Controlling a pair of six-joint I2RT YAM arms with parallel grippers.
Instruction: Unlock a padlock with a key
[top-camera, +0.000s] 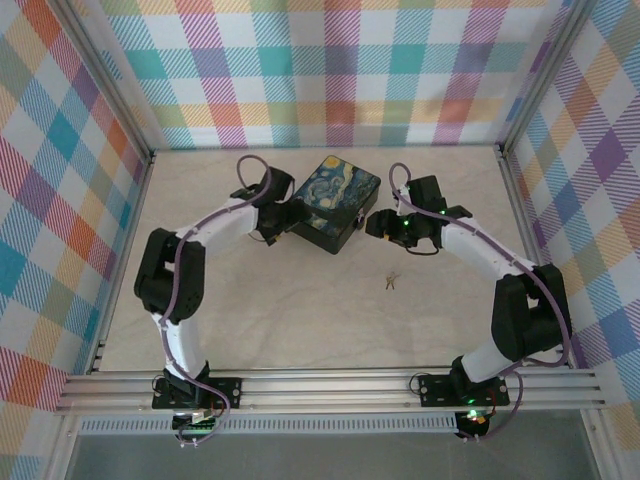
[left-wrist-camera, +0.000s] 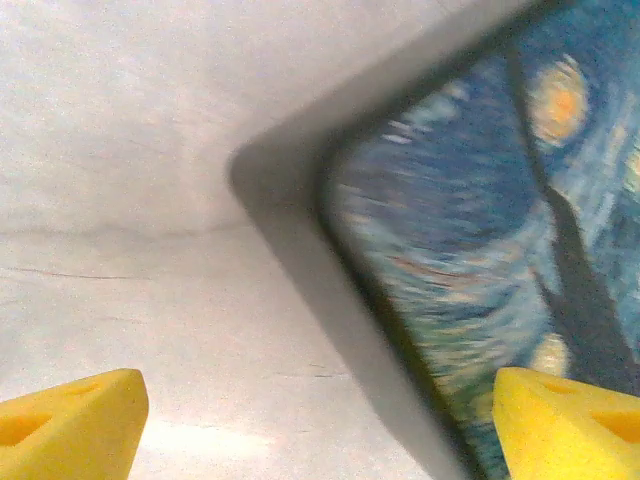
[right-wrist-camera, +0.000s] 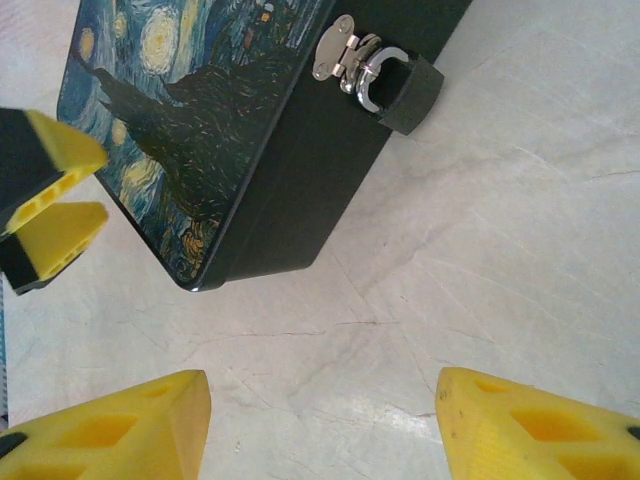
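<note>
Left hand (left-wrist-camera: 320, 400) & right hand (right-wrist-camera: 322, 400) wide, flanking tin (right-wrist-camera: 200, 130) w/ padlock (right-wrist-camera: 405, 90); key (top-camera: 392, 282) prob. nearby.

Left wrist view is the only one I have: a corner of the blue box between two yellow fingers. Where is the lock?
Observer: The lock hangs from a silver hasp on the dark side wall of the box, the side toward the right tool.
Operator: And the key?
Observer: The key lies on the table, apart from the box, nearer the arm bases.
Operator: Does the right tool hold something?
Observer: No. It is open, with bare table between its fingers.
</note>
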